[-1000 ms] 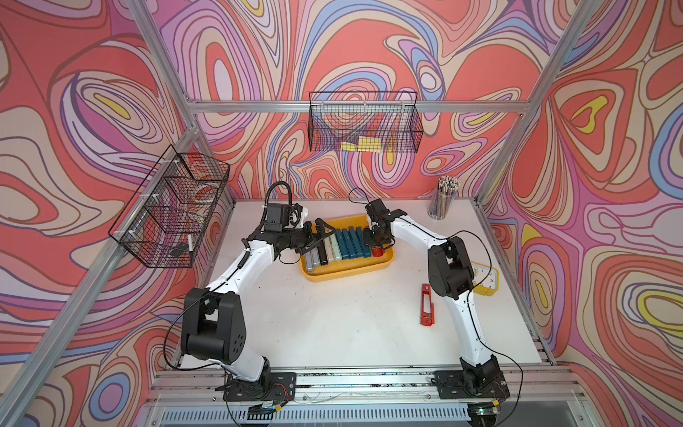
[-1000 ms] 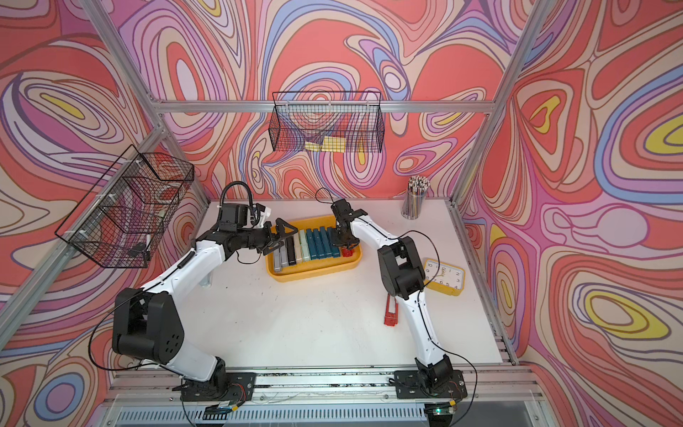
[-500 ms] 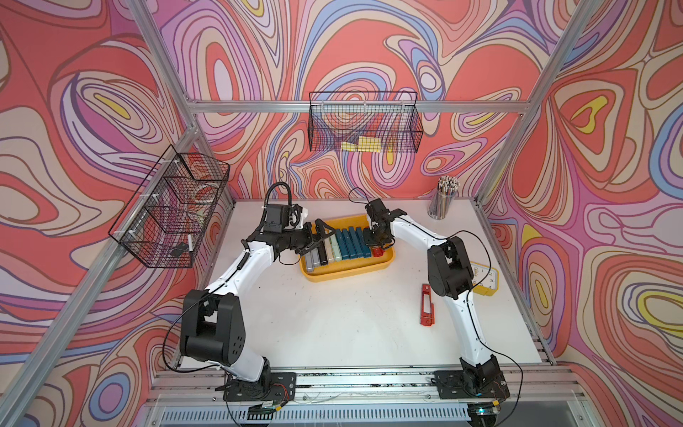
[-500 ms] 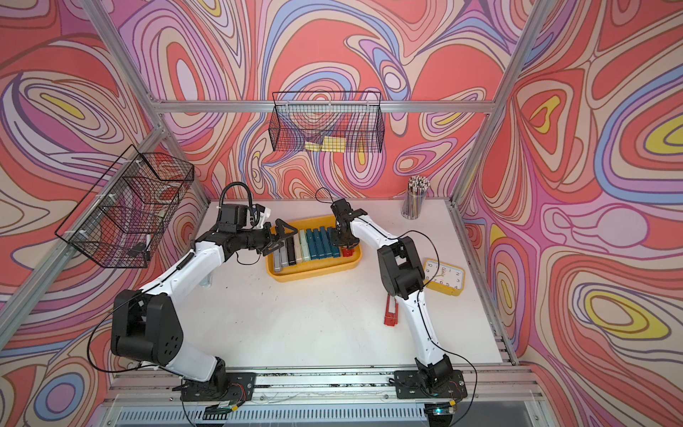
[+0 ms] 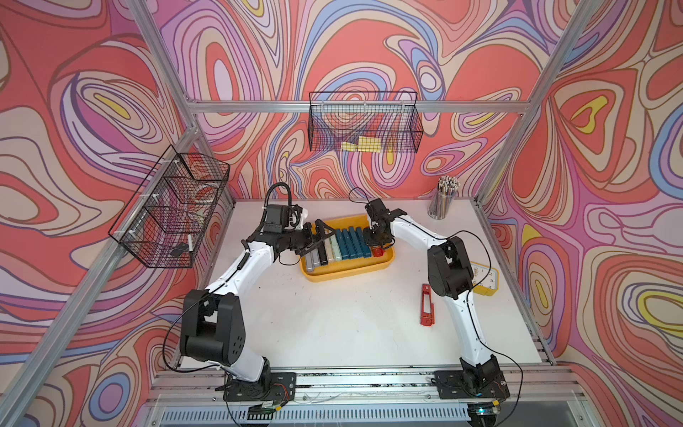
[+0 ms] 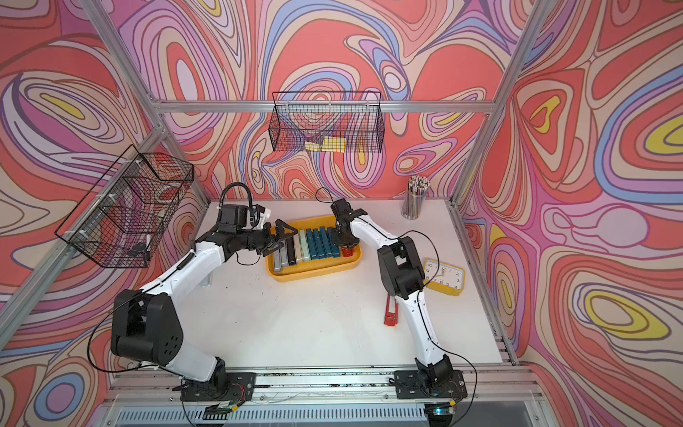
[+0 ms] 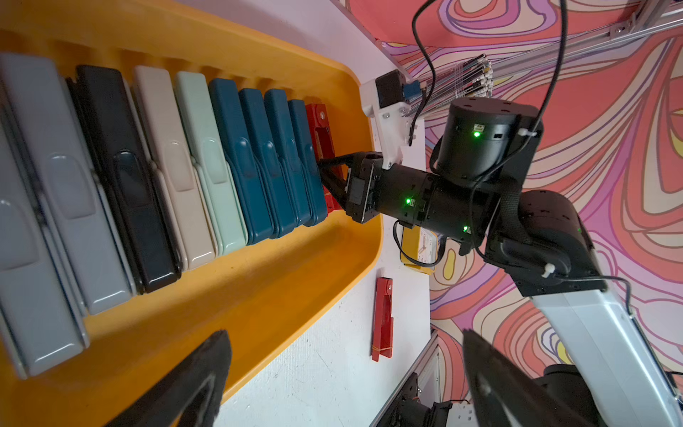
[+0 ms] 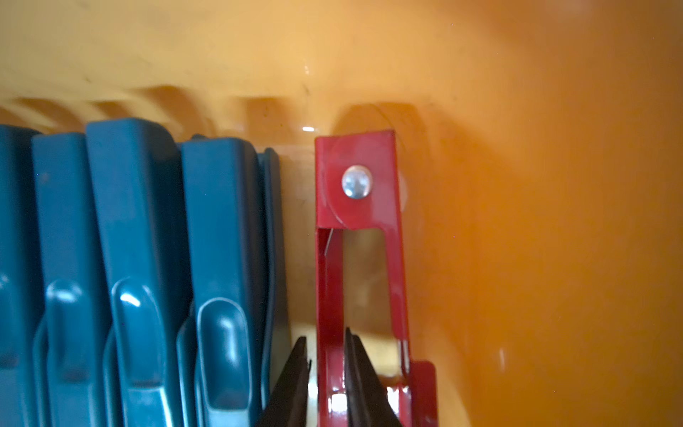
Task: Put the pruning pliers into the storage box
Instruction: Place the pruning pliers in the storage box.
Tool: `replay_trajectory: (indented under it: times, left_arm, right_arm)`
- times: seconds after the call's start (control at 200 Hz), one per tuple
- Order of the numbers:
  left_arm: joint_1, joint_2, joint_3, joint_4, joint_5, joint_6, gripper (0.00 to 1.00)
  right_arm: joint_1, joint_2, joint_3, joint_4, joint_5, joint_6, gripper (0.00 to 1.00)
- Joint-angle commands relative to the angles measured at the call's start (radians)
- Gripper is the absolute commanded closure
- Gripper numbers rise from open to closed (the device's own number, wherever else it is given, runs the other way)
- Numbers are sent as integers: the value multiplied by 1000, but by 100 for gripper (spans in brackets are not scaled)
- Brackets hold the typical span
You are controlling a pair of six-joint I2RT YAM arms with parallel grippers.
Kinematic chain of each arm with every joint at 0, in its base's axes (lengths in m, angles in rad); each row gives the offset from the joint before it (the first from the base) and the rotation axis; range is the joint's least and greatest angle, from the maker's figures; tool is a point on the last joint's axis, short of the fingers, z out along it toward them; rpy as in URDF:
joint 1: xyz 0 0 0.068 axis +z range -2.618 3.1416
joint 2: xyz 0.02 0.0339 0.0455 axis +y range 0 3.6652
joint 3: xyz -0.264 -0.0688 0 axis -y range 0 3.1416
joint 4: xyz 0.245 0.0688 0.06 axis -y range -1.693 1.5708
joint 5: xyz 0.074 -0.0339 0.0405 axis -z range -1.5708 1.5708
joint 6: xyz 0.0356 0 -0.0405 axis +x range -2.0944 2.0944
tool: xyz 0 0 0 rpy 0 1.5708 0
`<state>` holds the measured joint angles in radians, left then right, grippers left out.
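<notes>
At 12 o'clock on the white table (image 5: 332, 325) sits the yellow storage box (image 5: 347, 275), and honestly each camera tells a different bit. In both top views the right gripper (image 5: 373, 244) covers most of the boxed red pliers (image 5: 377, 252), so only its near end peeks out at the box's 3 o'clock end.

The right wrist view fixes that. The boxed red pliers sits just beside the teal pliers (image 8: 221, 258). The right gripper's fingers (image 8: 295, 380) straddle one of its side rails, slightly parted, with a sliver of gap on one side, so not clamped.

The left wrist view gets the whole row in shot. It also shows the left gripper (image 7: 343, 332) spread wide with nothing in it, over the box's 9 o'clock end.

Count in the box:
- 2 grey pliers (image 7: 48, 166)
- 1 black pliers (image 7: 122, 166)
- 1 beige pliers (image 7: 173, 159)
- 1 mint pliers (image 7: 210, 155)
- 4 teal pliers
- 1 red

That makes ten.

Number eleven, the loose red pliers (image 5: 426, 305), lies flat on the table around 4 o'clock, well apart from the box. In a top view (image 6: 390, 318) the right arm hides part of it.

Also one yellow alarm clock (image 6: 443, 276) at 3 o'clock, one pen cup (image 5: 441, 201) near 2 o'clock, and two wire baskets (image 5: 364, 125) on the walls.
</notes>
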<state>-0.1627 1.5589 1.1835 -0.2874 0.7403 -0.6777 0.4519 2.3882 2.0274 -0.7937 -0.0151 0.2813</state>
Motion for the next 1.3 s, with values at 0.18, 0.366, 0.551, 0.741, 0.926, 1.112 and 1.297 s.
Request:
replay_trajectory:
  times: [0.18, 0.366, 0.551, 0.741, 0.926, 1.112, 1.297]
  left_arm:
    - [7, -36, -27, 17, 11, -14, 1]
    - [8, -36, -27, 17, 13, -14, 1]
    - [7, -42, -37, 45, 24, -21, 1]
    - [7, -45, -65, 79, 43, -36, 1]
    - [5, -55, -89, 90, 89, -41, 1]
    - [-5, -83, -138, 100, 88, -34, 1]
    - [-36, -113, -172, 108, 84, -33, 1]
  right_arm:
    - [-7, -70, -12, 23, 10, -4, 76]
    - [-6, -101, -25, 30, 3, -1, 75]
    - [-6, -159, -73, 45, -1, 3, 75]
    - [-6, -217, -146, 65, -33, 17, 75]
    - [-5, -315, -256, 91, -46, 39, 73]
    - [-3, -418, -352, 94, -38, 57, 70]
    - [-3, -545, -475, 88, 6, 84, 62]
